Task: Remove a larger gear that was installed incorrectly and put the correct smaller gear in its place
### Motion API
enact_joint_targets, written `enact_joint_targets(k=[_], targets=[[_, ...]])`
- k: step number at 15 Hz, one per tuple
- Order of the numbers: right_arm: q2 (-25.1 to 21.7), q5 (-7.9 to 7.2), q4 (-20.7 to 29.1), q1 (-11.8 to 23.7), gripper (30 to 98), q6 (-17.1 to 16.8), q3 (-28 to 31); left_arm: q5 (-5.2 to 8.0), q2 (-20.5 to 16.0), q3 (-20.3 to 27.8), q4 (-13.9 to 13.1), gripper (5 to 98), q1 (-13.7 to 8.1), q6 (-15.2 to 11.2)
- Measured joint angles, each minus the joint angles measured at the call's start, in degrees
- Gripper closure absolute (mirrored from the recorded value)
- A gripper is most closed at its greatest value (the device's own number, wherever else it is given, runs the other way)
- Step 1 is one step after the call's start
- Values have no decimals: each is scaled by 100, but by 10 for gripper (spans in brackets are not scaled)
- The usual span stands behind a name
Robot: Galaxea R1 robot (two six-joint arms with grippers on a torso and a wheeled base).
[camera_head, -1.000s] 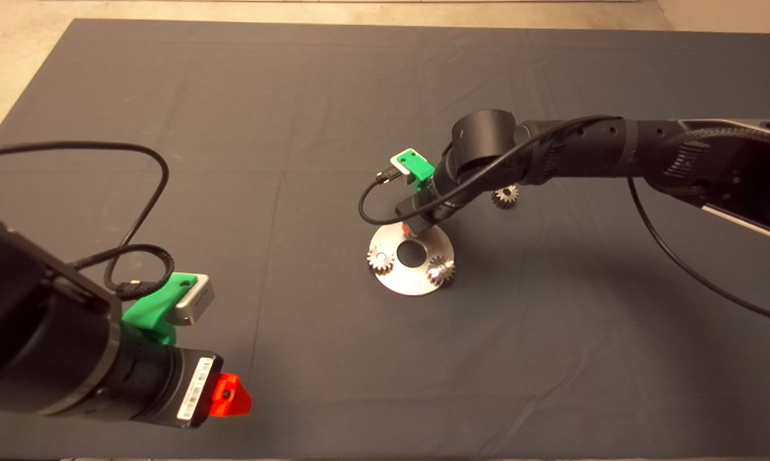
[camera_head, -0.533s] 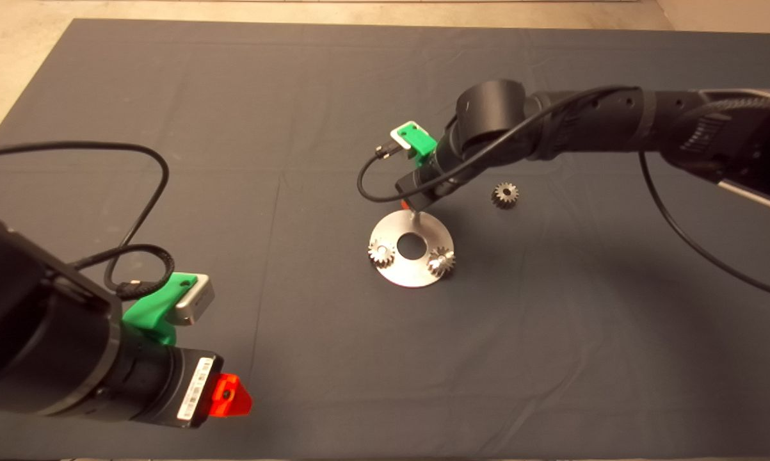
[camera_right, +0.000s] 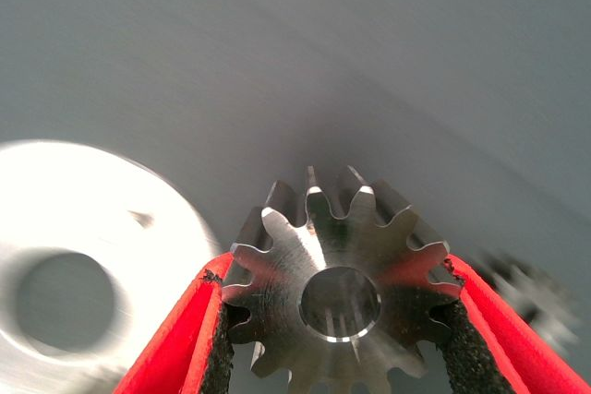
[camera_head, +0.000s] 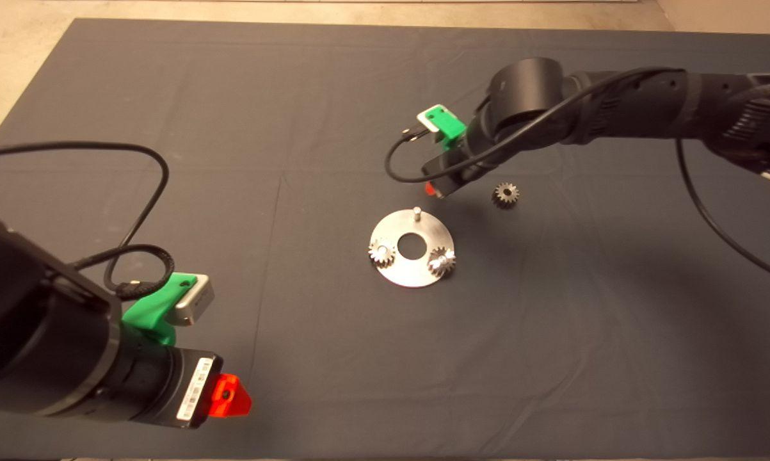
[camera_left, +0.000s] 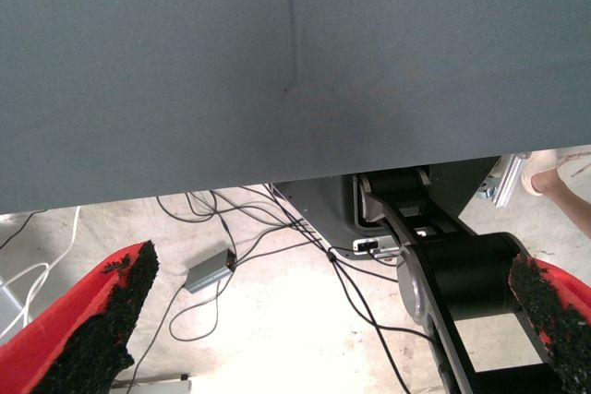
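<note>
Larger gear (camera_right: 339,297): steel-grey, shiny tooth faces. Smaller gear (camera_head: 505,194): dark grey, dull. 2 small gears (camera_head: 381,253) on the disc (camera_head: 410,276): bright silver; disc silver too. Bench (camera_head: 295,96) mat: dark slate. Fingers (camera_right: 185,339): red, black pads.

A dark grey mat (camera_head: 167,77) covers the bench, creased in faint lines, and pale beige floor (camera_head: 13,25) shows past its far edge. Beyond the near edge the floor is bright and littered — black cables (camera_left: 277,228), a small grey box (camera_left: 210,271) — beside a person's shoe (camera_left: 545,173).
</note>
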Motion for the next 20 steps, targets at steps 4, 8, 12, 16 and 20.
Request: enact_joint_targets(k=[4, 8, 12, 16, 20], targets=[[-390, 13, 5, -120, 800, 0, 637, 0, 2, 0, 0, 59, 0, 0], [-672, -68, 20, -286, 801, 90, 1118, 0, 0, 0, -2, 59, 0, 0], [-820, -150, 22, -553, 800, 146, 1311, -2, 0, 0, -2, 59, 0, 0], [-973, -221, 17, -589, 800, 173, 1534, -5, 2, 2, -1, 59, 0, 0], [-1081, -334, 17, -708, 801, 188, 1559, -4, 7, 11, 0, 59, 0, 0]])
